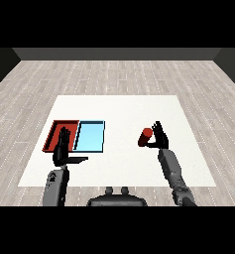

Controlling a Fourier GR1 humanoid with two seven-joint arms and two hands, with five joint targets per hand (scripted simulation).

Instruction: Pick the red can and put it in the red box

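We see the red can (146,136) as a short, smooth cylinder of plain matte red, standing so that its rounded end faces up and shows toward the right. It sits against the right hand (159,137), just left of the fingers, which are open and extended, with the thumb below it; the hand is open beside the can on the white table (119,106). The can is well apart from both trays, off to their right.

The left hand (61,148) is black like the right, its fingers straight and pointing away from us, holding nothing. Its fingertips overlap the far part of the red tray (53,130), a shallow rectangular tray with thin raised walls and a darker red floor. Just right of those fingers lies the light blue tray (90,136), the same shallow shape, touching the red one side by side. The table is flat and unmarked; beyond it the floor (114,74) shows pale grey wood planks. Both forearms are smooth grey.
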